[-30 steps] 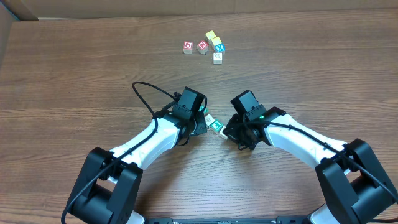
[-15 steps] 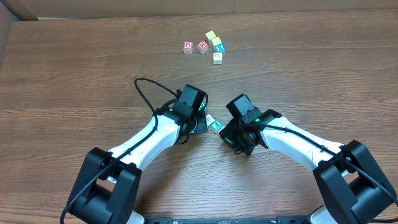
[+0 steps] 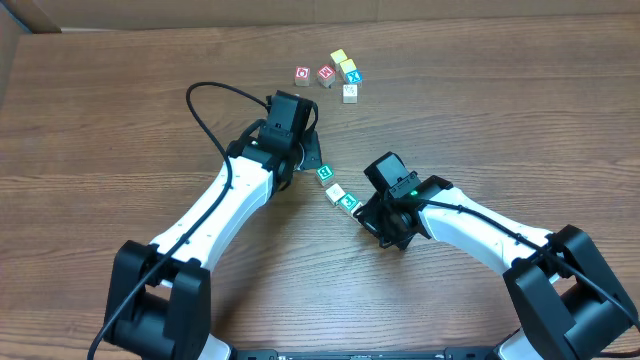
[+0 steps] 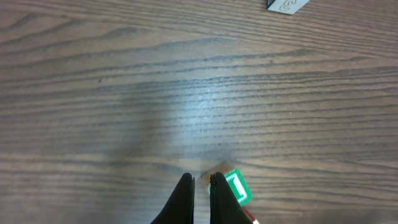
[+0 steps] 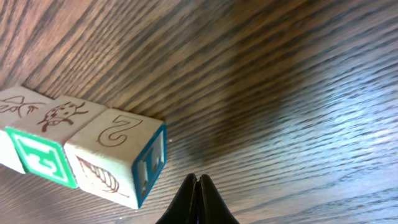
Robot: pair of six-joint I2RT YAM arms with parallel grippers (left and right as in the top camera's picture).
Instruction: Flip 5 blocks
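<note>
Four blocks lie in a diagonal row mid-table: a green-faced block (image 3: 324,173), a pale block, another green-faced block and a teal-faced block (image 3: 348,201). My left gripper (image 3: 312,160) is shut and empty, its tip raised well above the table, beyond the row's far end. My right gripper (image 3: 366,213) is also shut and empty, its closed tip (image 5: 197,180) just right of the teal-faced block (image 5: 118,155), which shows a "2" on top. A green-faced block (image 5: 37,155) sits further left in that view. Several more blocks cluster at the far side, among them a red block (image 3: 302,76) and a teal X block (image 3: 350,73).
The wooden table (image 3: 500,110) stretches bare to the right and left of the arms. The left arm's black cable (image 3: 205,110) loops above the table. A pale wall or board (image 3: 30,15) borders the far left corner.
My left arm has swung away toward the far left, uncovering the green-faced block at the row's upper end. My right gripper shifted slightly left a second ago, then held still.
</note>
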